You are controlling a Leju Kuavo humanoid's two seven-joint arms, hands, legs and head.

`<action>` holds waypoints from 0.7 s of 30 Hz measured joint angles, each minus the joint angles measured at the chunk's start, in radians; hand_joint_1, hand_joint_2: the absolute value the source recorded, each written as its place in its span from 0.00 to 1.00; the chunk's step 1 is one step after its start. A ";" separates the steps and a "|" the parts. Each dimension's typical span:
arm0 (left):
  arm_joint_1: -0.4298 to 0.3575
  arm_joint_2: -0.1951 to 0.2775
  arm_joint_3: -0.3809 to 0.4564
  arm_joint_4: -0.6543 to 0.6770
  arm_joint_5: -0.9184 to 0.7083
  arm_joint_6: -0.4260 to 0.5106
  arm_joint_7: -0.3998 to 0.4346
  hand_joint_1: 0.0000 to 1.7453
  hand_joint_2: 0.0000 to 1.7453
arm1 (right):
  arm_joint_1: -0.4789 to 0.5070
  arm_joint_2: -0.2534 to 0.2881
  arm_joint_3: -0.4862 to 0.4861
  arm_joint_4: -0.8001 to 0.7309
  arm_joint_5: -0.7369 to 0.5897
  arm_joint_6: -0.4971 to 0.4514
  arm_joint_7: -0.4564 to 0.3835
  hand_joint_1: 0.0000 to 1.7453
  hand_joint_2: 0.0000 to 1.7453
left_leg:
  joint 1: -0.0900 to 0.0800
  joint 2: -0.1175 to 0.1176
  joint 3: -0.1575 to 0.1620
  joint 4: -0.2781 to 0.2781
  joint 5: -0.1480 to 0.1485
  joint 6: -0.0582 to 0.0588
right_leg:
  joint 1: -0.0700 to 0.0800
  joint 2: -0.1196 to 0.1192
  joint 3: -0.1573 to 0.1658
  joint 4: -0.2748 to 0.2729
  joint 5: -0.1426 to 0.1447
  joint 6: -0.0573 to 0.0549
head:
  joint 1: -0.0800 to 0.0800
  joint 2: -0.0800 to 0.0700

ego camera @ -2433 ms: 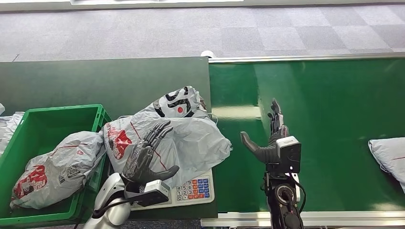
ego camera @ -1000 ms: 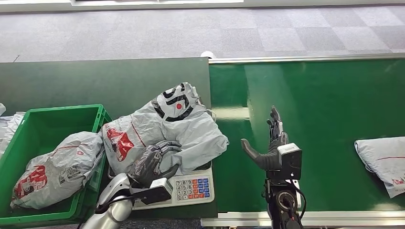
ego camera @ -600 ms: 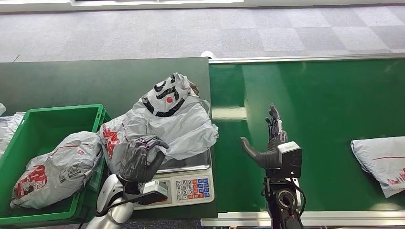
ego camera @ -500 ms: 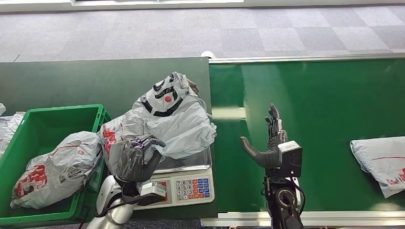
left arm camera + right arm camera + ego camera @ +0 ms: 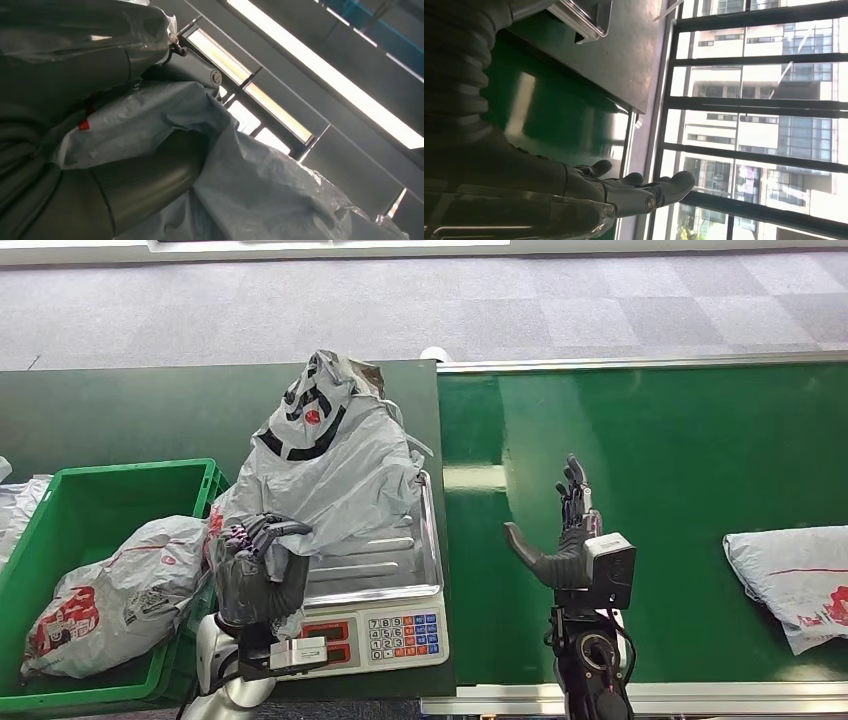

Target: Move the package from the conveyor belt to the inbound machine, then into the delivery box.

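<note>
A second grey parcel (image 5: 795,580) lies at the belt's right edge. Another grey bag (image 5: 115,595) sits in the crate. Grey carpet (image 5: 420,305) lies beyond.

Silver weighing scale with keypad (image 5: 405,632): white number keys in grid, digits 7 8 9 readable on top row, lower rows too small to read; blue and red side keys unreadable. Grey plastic mailer bag (image 5: 335,465) on scale: black and red printed logo, no legible words.
</note>
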 joint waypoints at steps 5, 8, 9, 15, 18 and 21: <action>0.008 -0.038 0.050 -0.145 -0.007 0.000 -0.002 1.00 0.00 | -0.005 0.000 0.014 0.021 -0.015 -0.015 -0.008 0.00 1.00 | 0.000 0.000 0.000 0.000 0.000 0.000 | 0.000 0.000 0.000 0.000 0.000 0.000 | 0.000 0.000; 0.011 -0.053 0.074 -0.212 -0.034 0.000 -0.002 1.00 0.00 | -0.006 0.000 0.018 0.031 -0.020 -0.018 -0.012 0.00 1.00 | 0.000 0.000 0.000 0.000 0.000 0.000 | 0.000 0.000 0.000 0.000 0.000 0.000 | 0.000 0.000; 0.012 -0.058 0.084 -0.237 -0.056 0.000 -0.002 1.00 0.00 | -0.006 0.000 0.020 0.034 -0.022 -0.020 -0.013 0.00 1.00 | 0.000 0.000 0.000 0.000 0.000 0.000 | 0.000 0.000 0.000 0.000 0.000 0.000 | 0.000 0.000; 0.012 -0.086 0.153 -0.402 -0.101 0.000 -0.002 1.00 0.00 | -0.006 -0.001 0.034 0.048 -0.035 -0.029 -0.018 0.00 1.00 | 0.000 0.000 0.000 0.000 0.000 0.000 | 0.000 0.000 0.000 0.000 0.000 0.000 | 0.000 0.000; 0.012 -0.095 0.185 -0.469 -0.095 0.000 -0.002 1.00 0.00 | -0.005 -0.001 0.040 0.050 -0.038 -0.031 -0.019 0.00 1.00 | 0.000 0.000 0.000 0.000 0.000 0.000 | 0.000 0.000 0.000 0.000 0.000 0.000 | 0.000 0.000; 0.012 -0.101 0.203 -0.508 -0.095 0.000 -0.002 1.00 0.00 | -0.004 -0.001 0.042 0.051 -0.039 -0.032 -0.019 0.00 1.00 | 0.000 0.000 0.000 0.000 0.000 0.000 | 0.000 0.000 0.000 0.000 0.000 0.000 | 0.000 0.000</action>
